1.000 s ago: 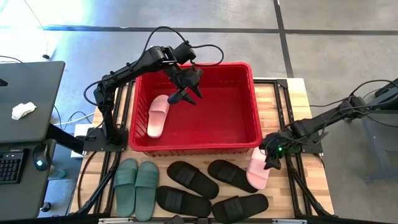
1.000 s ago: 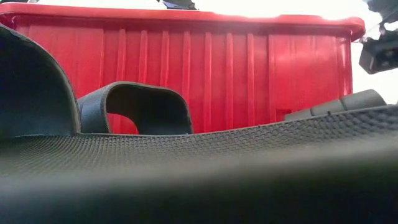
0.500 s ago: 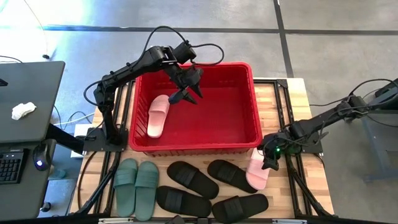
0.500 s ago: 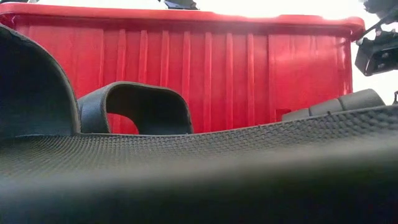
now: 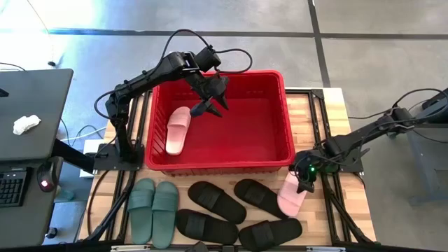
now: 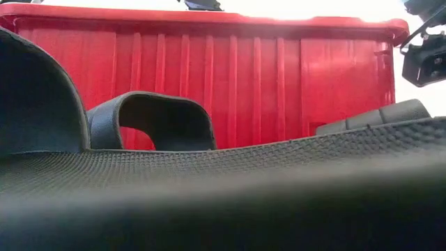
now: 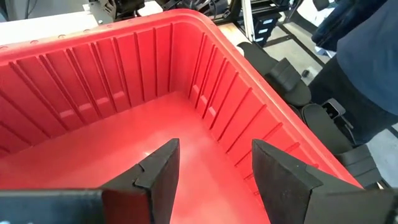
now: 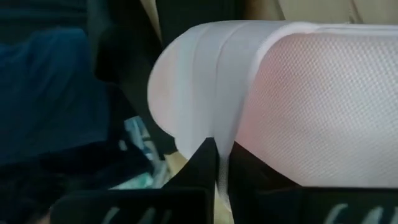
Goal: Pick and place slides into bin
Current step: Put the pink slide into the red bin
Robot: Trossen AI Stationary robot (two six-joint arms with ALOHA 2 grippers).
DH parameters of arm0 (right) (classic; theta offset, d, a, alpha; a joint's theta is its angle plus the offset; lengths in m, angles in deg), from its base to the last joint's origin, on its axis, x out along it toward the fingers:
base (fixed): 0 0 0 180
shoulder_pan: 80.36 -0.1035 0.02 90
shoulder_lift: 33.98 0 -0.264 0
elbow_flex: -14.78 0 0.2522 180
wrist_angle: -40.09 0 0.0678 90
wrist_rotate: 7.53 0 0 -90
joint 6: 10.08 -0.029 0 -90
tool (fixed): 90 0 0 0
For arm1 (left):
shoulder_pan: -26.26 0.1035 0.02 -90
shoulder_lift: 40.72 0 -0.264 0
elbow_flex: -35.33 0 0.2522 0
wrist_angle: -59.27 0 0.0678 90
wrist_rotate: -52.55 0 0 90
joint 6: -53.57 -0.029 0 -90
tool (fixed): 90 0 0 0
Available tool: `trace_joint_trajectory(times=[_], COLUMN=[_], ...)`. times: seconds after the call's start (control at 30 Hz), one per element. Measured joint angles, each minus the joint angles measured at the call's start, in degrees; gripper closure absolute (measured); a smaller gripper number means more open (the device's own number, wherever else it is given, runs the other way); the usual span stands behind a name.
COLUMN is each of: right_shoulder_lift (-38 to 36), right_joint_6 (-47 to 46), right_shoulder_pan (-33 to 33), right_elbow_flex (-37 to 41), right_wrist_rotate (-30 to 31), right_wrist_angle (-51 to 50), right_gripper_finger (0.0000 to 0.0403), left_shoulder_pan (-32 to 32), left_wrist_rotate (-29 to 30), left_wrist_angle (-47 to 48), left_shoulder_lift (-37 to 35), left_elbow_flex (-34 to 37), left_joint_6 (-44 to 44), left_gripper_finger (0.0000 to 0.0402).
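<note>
The red bin [image 5: 280,150] stands mid-table with one pale pink slide [image 5: 178,130] lying flat on its floor at the left. My left gripper [image 5: 208,105] hangs open over the bin's far part, its fingers [image 7: 158,174] apart above the bare floor. A second pink slide [image 5: 288,196] lies on the table by the bin's near right corner, and my right gripper [image 5: 304,183] is shut on it. A sage green pair [image 5: 154,210] and several black slides [image 5: 217,203] lie sole-down along the near edge. My right gripper pinches a thin pale edge of the pink slide [image 8: 219,146] between its two fingers, at the slide's right side near its strap. The fingers slant down from the table's right. The slide lies on the table.
A black slide [image 6: 209,195] fills the low view in front of the bin's wall [image 6: 230,84]. A desk with a keyboard [image 5: 14,185] stands left of the table. A person in dark blue clothing [image 7: 367,68] stands beyond the bin's rim.
My right wrist has tipped a little further down at the pink slide, and the slide has shifted slightly toward the table's near edge. My left arm has kept still.
</note>
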Motion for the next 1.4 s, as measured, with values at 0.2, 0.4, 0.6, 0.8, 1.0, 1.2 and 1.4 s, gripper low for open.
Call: trace_joint_trajectory(times=[0.2,0.4,0.6,0.8,1.0,1.2,1.4], right_shoulder_lift=[-3.66,-5.99,-5.61,-5.59,-3.71,-0.69,3.76], right_joint_6=[-14.05,-28.1,-34.19,-41.33,-42.71,-40.56,-35.36], right_shoulder_pan=[-0.02,-0.02,0.0,-0.02,-0.02,-0.09,0.0], right_elbow_flex=[0.0,-3.47,-11.67,-19.28,-21.8,-17.37,-16.17], right_wrist_rotate=[2.2,3.11,4.92,5.81,2.18,-2.02,-2.55], right_wrist_angle=[4.19,5.05,2.12,-0.61,-11.47,-5.83,0.69], right_gripper_finger=[0.04,0.0402,0.0402,0.0402,0.0402,0.0403,0.0403], left_shoulder_pan=[0.02,0.02,0.02,0.02,0.02,0.02,0.02], left_wrist_rotate=[0.0,1.2,1.4,1.53,1.55,1.86,3.08], left_wrist_angle=[0.15,0.13,0.1,0.04,0.0,0.02,0.06], left_shoulder_lift=[0.0,0.02,0.0,0.01,0.02,0.01,0.02], left_elbow_flex=[0.01,0.02,0.02,0.02,0.04,0.04,0.07], left_joint_6=[6.54,4.92,3.64,2.19,2.18,2.19,2.19], left_gripper_finger=[0.0218,0.0218,0.0218,0.0218,0.0218,0.0218,0.0218])
